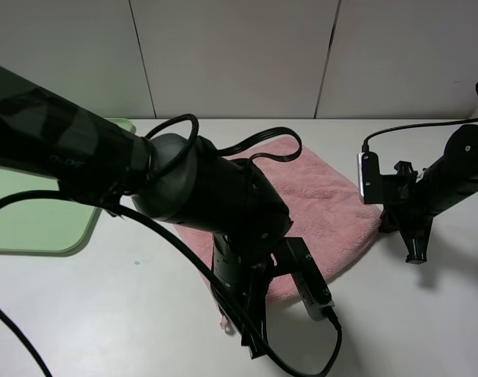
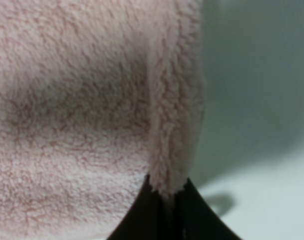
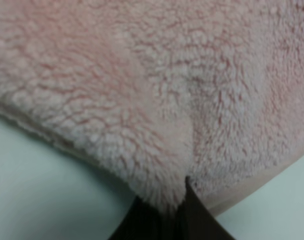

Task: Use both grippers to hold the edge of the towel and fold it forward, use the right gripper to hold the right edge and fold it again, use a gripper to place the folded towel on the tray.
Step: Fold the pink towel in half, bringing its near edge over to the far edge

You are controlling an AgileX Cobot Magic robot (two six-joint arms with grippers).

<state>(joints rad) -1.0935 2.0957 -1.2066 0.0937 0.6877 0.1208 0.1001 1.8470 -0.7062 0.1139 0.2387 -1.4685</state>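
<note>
The pink towel [image 1: 325, 196] lies flat on the white table, partly hidden under my left arm. In the left wrist view my left gripper [image 2: 164, 202] is shut on the edge of the towel [image 2: 174, 125], with the fluffy hem pinched between its black fingers. From above, that gripper [image 1: 250, 342] sits at the towel's near corner. My right gripper [image 3: 164, 210] is shut on a raised fold of the towel [image 3: 156, 165] at its right edge. The right arm [image 1: 427, 188] stands beside the towel's right corner. The light green tray [image 1: 34, 224] lies at the far left.
My bulky left arm [image 1: 184, 181] and its black cables [image 1: 262, 141] cross the middle of the view above the towel. A white wall runs behind the table. Bare white tabletop [image 1: 129, 306] lies in front of the tray.
</note>
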